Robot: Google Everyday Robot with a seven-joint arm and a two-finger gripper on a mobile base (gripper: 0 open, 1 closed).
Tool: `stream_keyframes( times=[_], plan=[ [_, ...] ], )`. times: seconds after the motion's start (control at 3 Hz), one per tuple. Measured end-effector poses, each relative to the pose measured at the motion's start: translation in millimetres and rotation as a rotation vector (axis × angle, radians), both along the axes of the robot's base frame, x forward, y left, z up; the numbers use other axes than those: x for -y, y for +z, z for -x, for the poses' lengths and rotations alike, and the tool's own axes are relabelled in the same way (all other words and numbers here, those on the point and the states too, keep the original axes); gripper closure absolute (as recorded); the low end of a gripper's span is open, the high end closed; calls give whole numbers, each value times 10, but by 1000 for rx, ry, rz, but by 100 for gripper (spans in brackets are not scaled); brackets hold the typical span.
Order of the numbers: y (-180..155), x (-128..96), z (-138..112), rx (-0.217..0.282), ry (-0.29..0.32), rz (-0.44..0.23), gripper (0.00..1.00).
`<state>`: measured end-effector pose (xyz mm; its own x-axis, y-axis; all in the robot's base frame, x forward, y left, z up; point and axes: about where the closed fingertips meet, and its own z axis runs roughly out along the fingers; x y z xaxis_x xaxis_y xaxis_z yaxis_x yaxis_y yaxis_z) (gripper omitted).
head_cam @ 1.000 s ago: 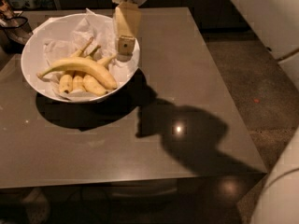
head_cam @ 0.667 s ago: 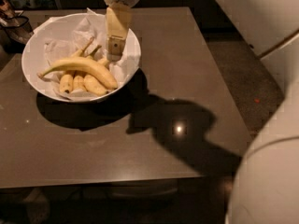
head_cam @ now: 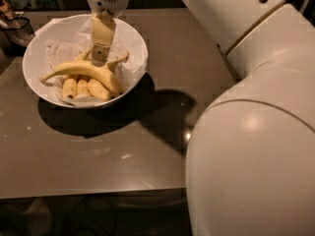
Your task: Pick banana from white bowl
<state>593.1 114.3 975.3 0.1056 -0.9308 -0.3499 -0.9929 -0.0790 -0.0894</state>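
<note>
The white bowl [head_cam: 132,37] stands at the back left of the grey table, lined with crumpled white paper. The banana [head_cam: 83,69], long and curved, lies across the bowl with its thin stem pointing left. It rests over three shorter stubby bananas [head_cam: 82,87]. My gripper [head_cam: 99,59] hangs down from the white wrist into the bowl. Its tan tip sits just behind the middle of the banana, touching or nearly touching it. Another short stem [head_cam: 122,58] sticks up to the right of the tip.
My white arm [head_cam: 256,132] fills the right side and hides the table's right part. A dark object with a clear rim [head_cam: 17,28] stands off the table's back left corner. The table's front edge [head_cam: 93,194] runs across low in view.
My gripper has moved left and down, from the bowl's right rim to over the banana's middle. The arm has swung in and covers more of the right side.
</note>
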Motion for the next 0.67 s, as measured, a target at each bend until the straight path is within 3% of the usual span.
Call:
stream_keyframes(
  times=[0.67],
  plan=[
    [-248, -162, 19, -134, -119, -59, 13]
  ],
)
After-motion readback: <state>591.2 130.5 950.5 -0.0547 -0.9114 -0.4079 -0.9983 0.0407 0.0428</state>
